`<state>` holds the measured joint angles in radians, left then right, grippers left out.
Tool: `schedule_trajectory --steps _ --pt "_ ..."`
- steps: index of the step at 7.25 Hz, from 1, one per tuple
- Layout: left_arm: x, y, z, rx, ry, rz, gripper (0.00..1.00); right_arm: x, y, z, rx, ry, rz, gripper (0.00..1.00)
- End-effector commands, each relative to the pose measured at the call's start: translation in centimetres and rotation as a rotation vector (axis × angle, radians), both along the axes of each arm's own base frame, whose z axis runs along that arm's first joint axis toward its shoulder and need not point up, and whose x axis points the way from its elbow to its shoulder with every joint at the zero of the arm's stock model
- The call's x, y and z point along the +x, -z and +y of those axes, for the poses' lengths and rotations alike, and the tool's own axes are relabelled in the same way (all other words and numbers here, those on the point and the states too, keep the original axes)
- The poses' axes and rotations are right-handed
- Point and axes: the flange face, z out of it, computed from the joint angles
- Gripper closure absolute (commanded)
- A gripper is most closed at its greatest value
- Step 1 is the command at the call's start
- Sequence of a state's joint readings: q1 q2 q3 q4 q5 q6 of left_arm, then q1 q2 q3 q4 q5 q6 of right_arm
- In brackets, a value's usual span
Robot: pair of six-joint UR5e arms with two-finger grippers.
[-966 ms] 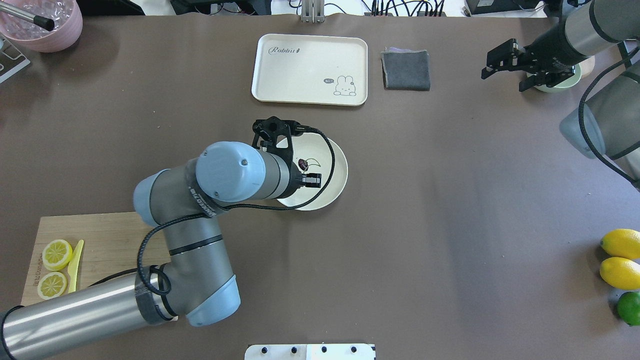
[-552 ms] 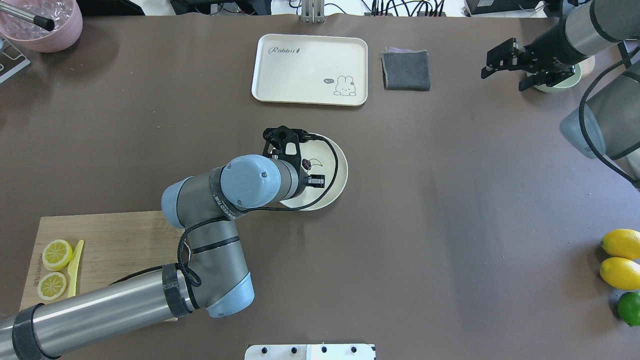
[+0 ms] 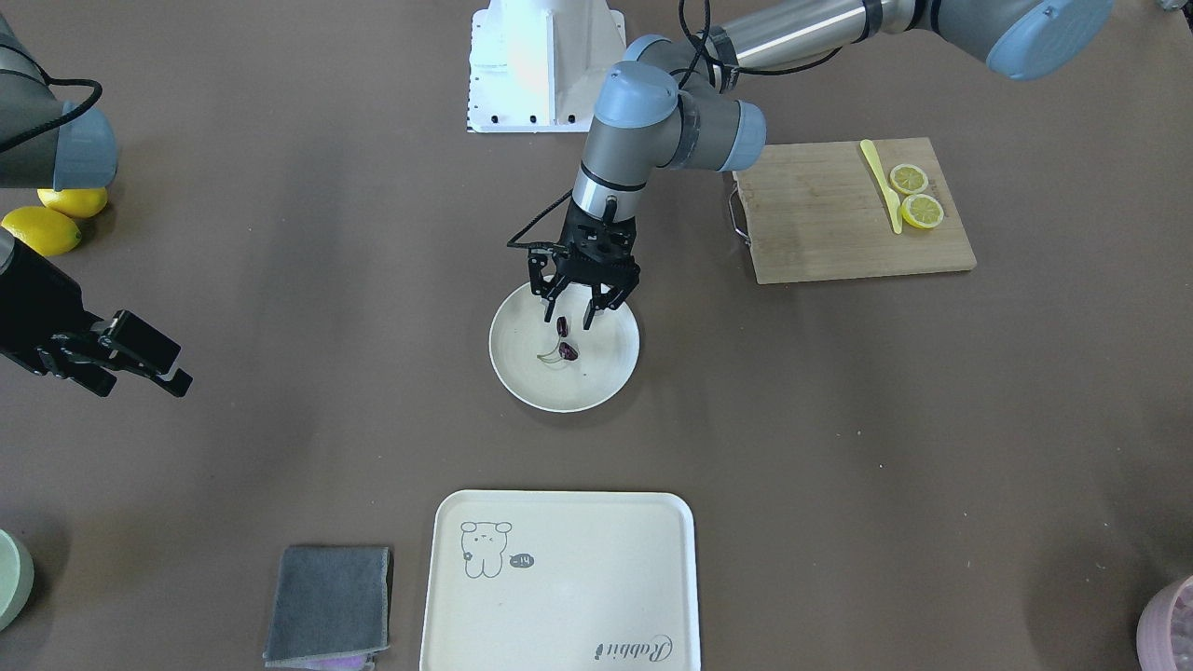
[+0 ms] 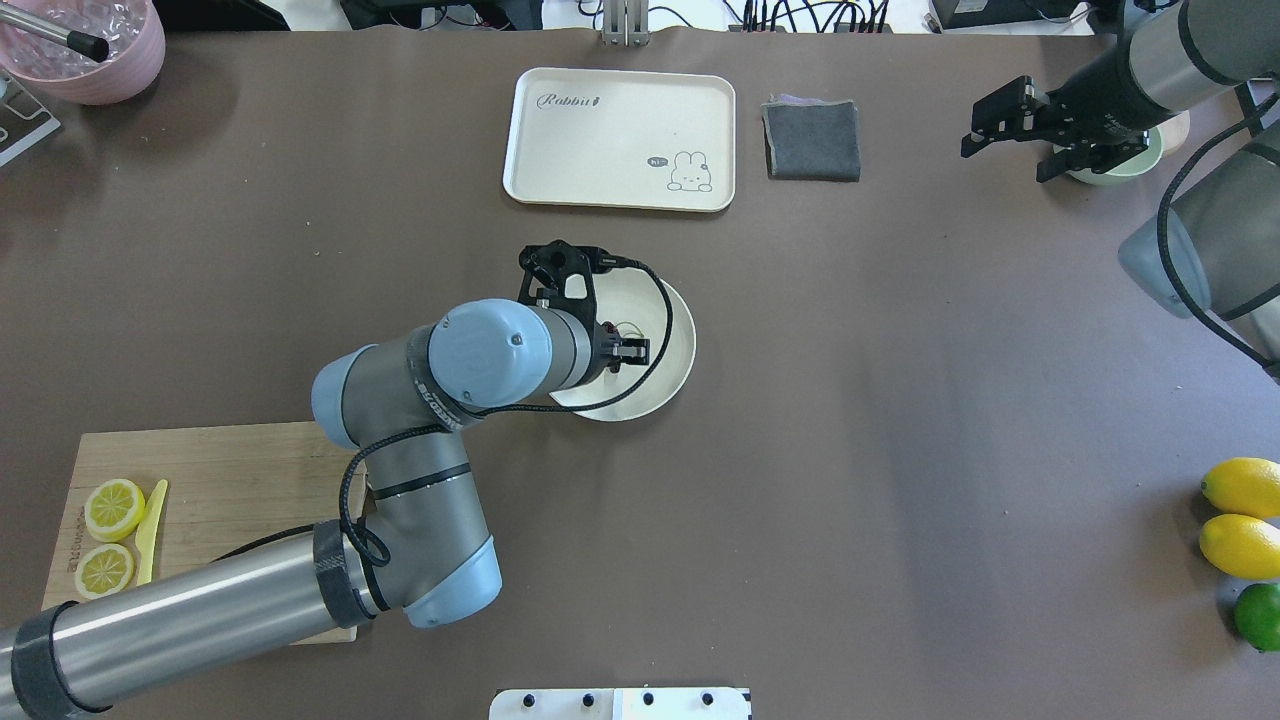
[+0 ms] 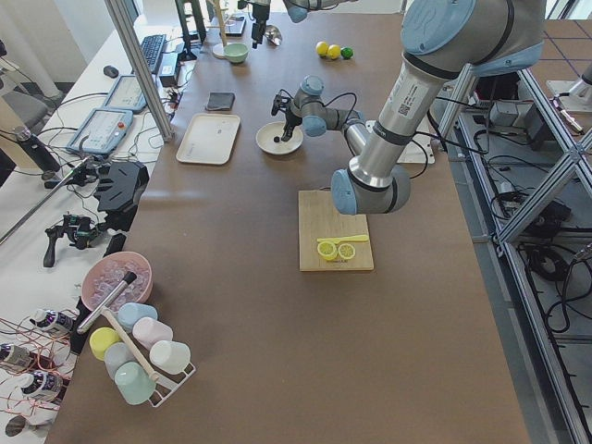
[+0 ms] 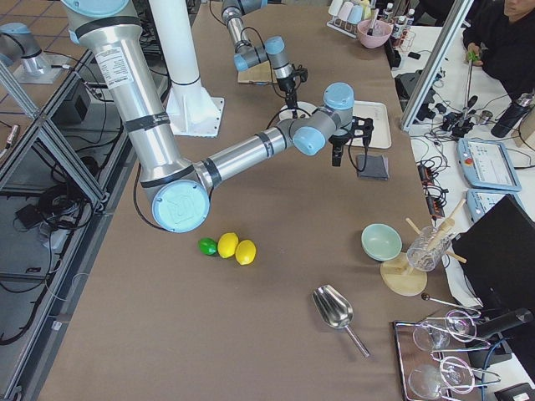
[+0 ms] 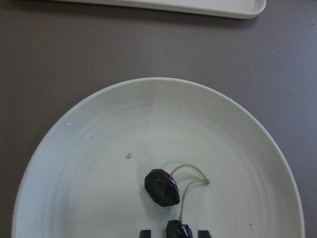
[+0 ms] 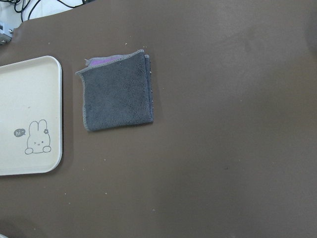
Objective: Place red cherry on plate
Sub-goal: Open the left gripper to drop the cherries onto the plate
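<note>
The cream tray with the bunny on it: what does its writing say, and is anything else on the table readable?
"Rabbit": script across the tray.
"hi~": speech bubble beside the tray's rabbit drawing.
Lettering on the cutting board's edge: too small to read.
Printed band on the left arm: too blurred to read.

Your overhead looks forward, down from behind robot (image 3: 545,75); front camera faces robot, steep. Both share plate (image 3: 522,377), tray (image 3: 578,568). Side cameras sit far, at table (image 5: 259,370) ends, looking along it. Left wrist close above plate; right wrist higher over cloth (image 8: 118,91), tray edge.
</note>
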<state>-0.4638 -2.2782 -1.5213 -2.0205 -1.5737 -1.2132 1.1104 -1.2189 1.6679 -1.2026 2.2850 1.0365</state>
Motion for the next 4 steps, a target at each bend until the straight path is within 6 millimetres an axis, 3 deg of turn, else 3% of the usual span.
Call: schedule_trajectory --steps 1,2,3,4 --pt "-6.5 -2.8 -4.8 -0.041 0.078 -0.059 0.02 0.1 -0.7 -0.1 -0.027 0.004 0.03 0.0" --pt "-11.5 -4.4 -7.9 -0.015 0.125 -0.074 0.02 1.4 -2.3 -0.5 -0.04 0.028 0.089 0.0" --pt "-17.8 -6.1 -10.7 0.095 0.139 -0.152 0.02 4.5 -4.7 -1.0 -0.007 0.084 0.169 0.0" --pt "-23.3 -8.6 -12.5 0.076 0.163 -0.166 0.02 7.7 -8.2 -1.0 0.033 0.157 0.257 0.0"
